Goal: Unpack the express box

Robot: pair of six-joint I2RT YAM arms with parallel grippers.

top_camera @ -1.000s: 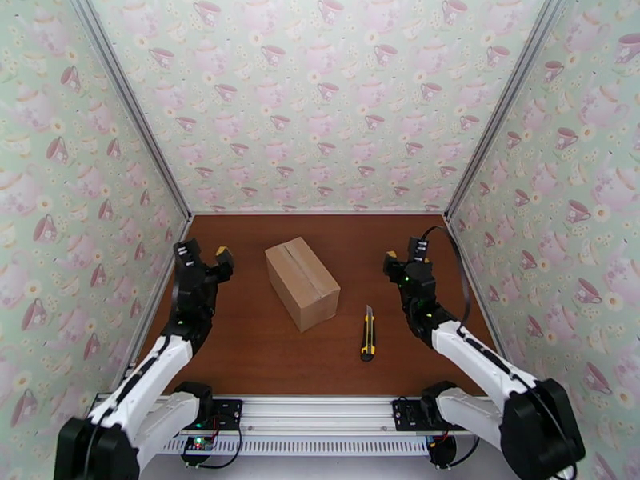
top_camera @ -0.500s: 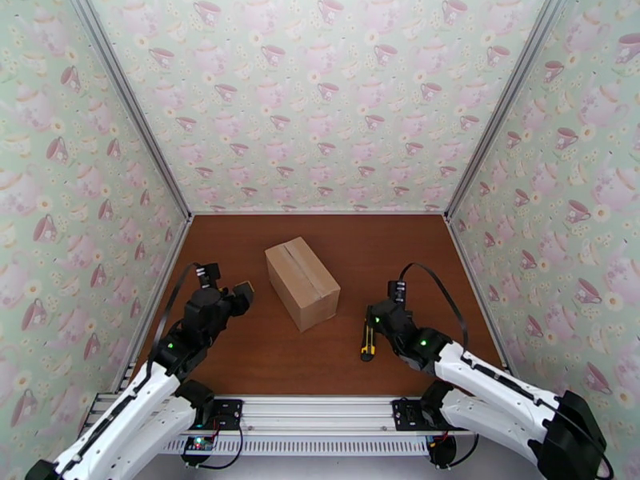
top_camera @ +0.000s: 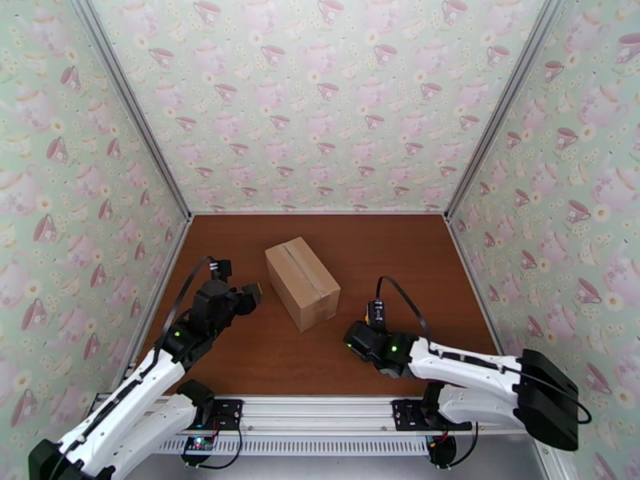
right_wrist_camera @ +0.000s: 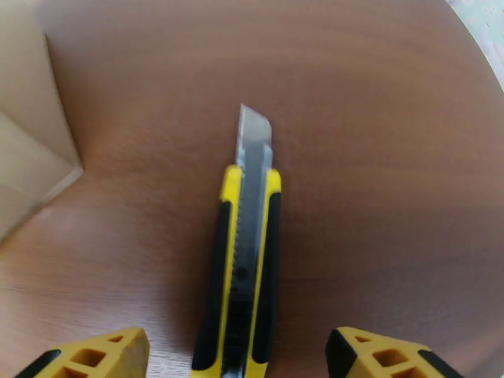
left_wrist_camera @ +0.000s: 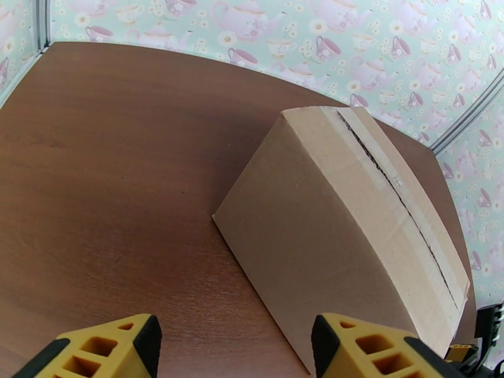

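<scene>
The box (top_camera: pixel 302 282) is seen lying closed near the middle of the tabletop (top_camera: pixel 400 250). Its long axis is set on a diagonal, from far-left to near-right, and a strip of tape (left_wrist_camera: pixel 403 203) is run along the top seam in that same direction.

The left hand (top_camera: pixel 250 295) is held low beside the box's long left face, near it but apart from it. Its fingers (left_wrist_camera: pixel 101 351) are spread and nothing is held between them. The right hand (top_camera: pixel 360 339) is lowered over a yellow and black knife (right_wrist_camera: pixel 246 259), with one finger to each side of the handle. The fingers are apart, and no contact with the handle can be made out. The blade is extended and pointed away from the wrist, past the box's near corner.

The knife's rear end is cut off at the lower edge of the right wrist view. The box's far-right face is hidden from above.

Bare tabletop is left all around the box, which is kept well apart from the patterned walls (top_camera: pixel 320 114) on three sides.
</scene>
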